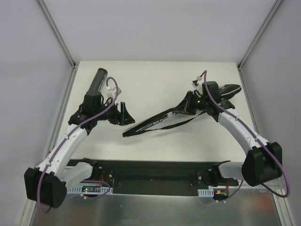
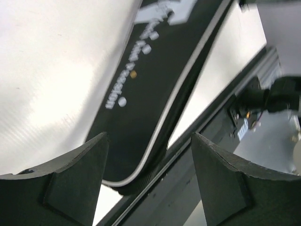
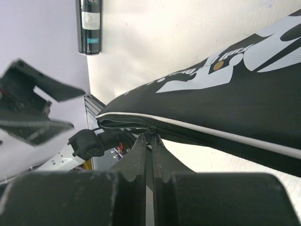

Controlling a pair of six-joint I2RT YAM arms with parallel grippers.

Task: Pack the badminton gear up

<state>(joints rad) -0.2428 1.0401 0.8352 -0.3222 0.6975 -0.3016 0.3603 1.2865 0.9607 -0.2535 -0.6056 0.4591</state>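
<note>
The right claw (image 3: 151, 137) is pinching fully closed against the zipper edge of the black bag (image 3: 235, 108). The left claw (image 2: 148, 141) is hanging spread wide, holding nothing, just by the bag's narrow end. The bag is held up diagonally over the tabletop (image 1: 155, 80), with the black tube (image 1: 99, 80) at the far left.
</note>
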